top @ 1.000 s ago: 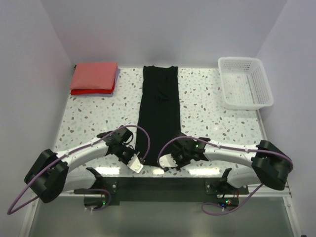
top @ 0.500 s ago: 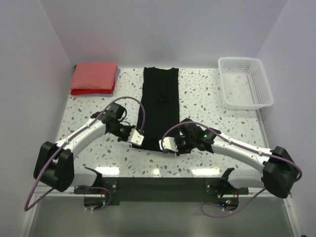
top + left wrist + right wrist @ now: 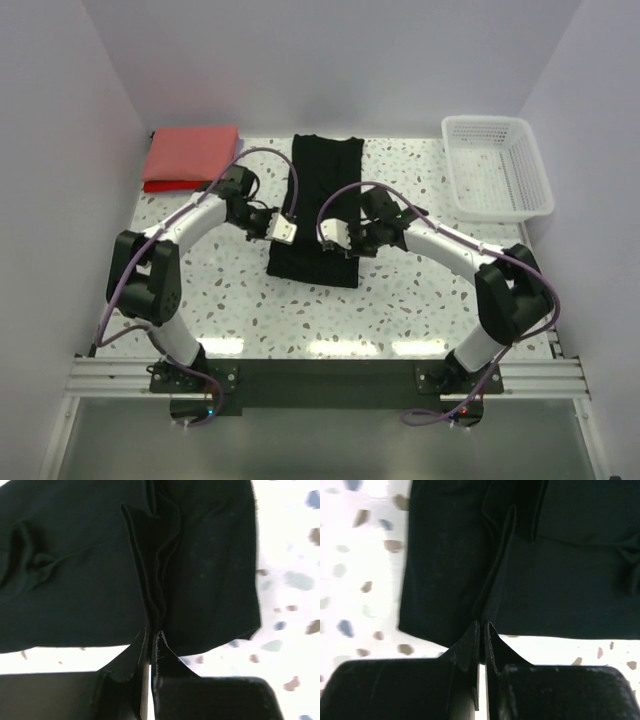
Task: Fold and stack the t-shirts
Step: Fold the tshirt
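1. Black cloth t-shirt: mid speckled table. Its near hem has been carried from the table's front edge toward the collar, so the half-fold is under way.
2. Left gripper: pinched tight on the hem's left corner.
3. Right gripper: pinched tight on the right corner.
4. Folded coral-red t-shirts: stacked far-left.

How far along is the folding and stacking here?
Done: a coral-red stack of folded shirts sits at the far-left corner. In hand: the black t-shirt, already a narrow strip, has one end pinched by the left fingers and right fingers, doubled over its middle. Left: finish that fold and place it on the stack.
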